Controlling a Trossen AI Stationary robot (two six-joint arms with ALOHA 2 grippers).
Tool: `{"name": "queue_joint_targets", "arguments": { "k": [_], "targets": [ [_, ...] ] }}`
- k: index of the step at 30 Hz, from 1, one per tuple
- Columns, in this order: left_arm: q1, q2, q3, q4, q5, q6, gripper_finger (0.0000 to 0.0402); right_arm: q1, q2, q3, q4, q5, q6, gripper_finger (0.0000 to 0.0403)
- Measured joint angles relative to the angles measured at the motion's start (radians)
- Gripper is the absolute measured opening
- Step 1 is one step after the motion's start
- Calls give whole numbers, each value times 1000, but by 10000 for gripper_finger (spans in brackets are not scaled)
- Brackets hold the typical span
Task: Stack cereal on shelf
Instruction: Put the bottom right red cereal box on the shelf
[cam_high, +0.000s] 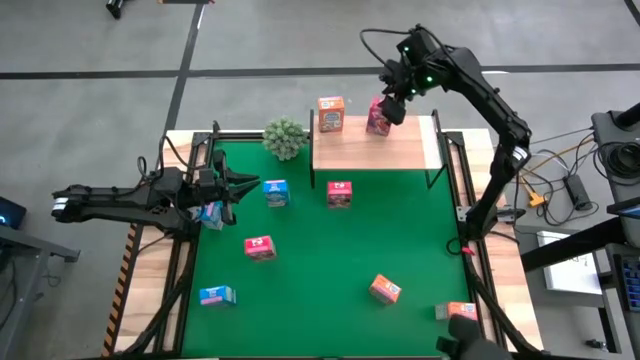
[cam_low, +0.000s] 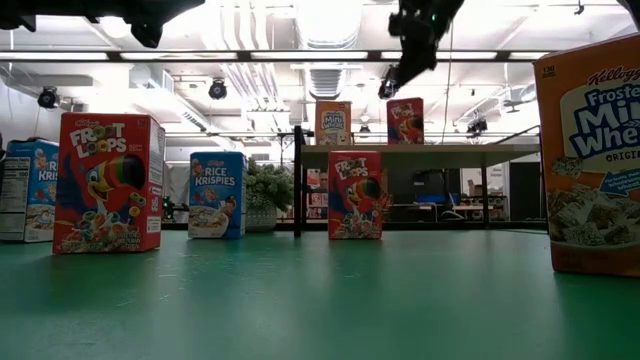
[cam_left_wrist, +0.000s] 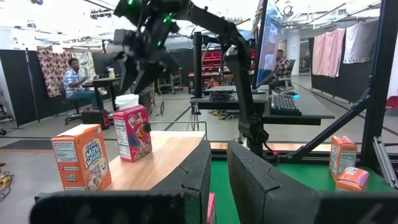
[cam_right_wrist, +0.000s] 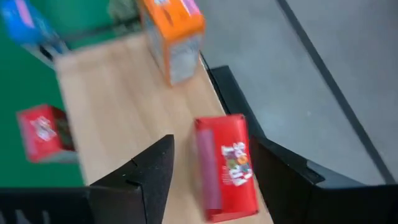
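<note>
The shelf (cam_high: 375, 148) stood at the far edge of the green tabletop (cam_high: 400, 240), and two cereal boxes were on it: an orange box (cam_high: 331, 114) and, beside it, a red box (cam_high: 379, 116). The right claw (cam_high: 392, 100) hung just over that red box with its fingers spread, released and clear of the cardboard. The remaining boxes lay scattered on the tabletop in front of the shelf, among them a red one (cam_high: 339, 194) just before its front edge and a blue one (cam_high: 276, 192) nearby.

These boxes looked light, stiff and hollow, likely to tip if nudged high up and to dent under a hard squeeze. The best hold would probably be across the two narrow sides, near the middle.

The left claw (cam_high: 235, 187) waited well to the left of the shelf, fingers drawn nearly together; whether it gripped the bluish thing beneath it could not be told.

The right wrist view showed daylight between fingers (cam_right_wrist: 144, 174) and red box, which the high view hid. The low view showed both shelf boxes standing upright. The left wrist view showed people seated far behind the shelf.
</note>
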Motion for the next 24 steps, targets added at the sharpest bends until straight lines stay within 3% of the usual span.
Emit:
{"name": "queue_joint_targets", "arguments": {
  "k": [5, 10, 17, 24],
  "targets": [
    [0, 0, 0, -3, 0, 0, 37, 83, -62, -12, -35, -6, 72, 170],
    [0, 0, 0, -18, 0, 0, 37, 188, -151, -143, 1, -7, 143, 130],
    [0, 0, 0, -18, 0, 0, 37, 326, -330, -525, 361, 29, 258, 76],
    [0, 0, 0, -18, 0, 5, 37, 383, -460, -890, 681, 281, 378, 37]
  ]
}}
